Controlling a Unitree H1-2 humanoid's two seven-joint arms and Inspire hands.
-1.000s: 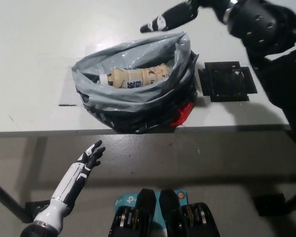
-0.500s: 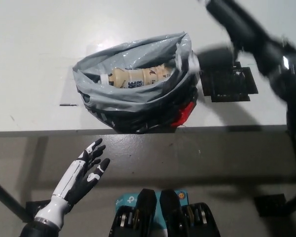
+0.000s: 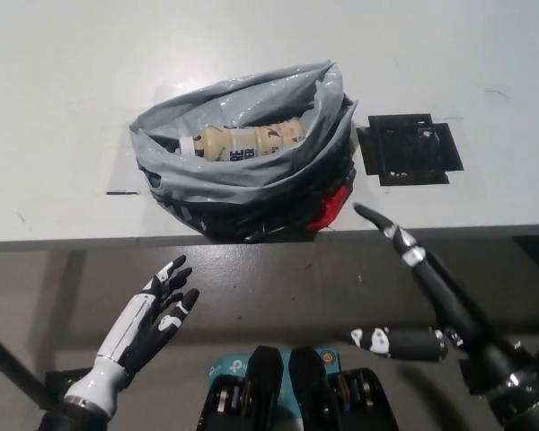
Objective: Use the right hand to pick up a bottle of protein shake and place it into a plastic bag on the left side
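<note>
Moved: right hand (image 3: 449, 310) dropped from twelve o'clock to five, fingers spread, empty.
Left hand (image 3: 153, 310): resting at seven, spread.
Bottle (image 3: 242, 142): lying in bag (image 3: 251, 184); probably rigid, slick, heavyish; take mid-body.

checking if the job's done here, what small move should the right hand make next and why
Probably just lower the right hand to rest at the robot's side. The bottle already lies inside the grey bag on the table, and the right hand is open, holding nothing, below the table edge. The left hand rests open at lower left.
</note>
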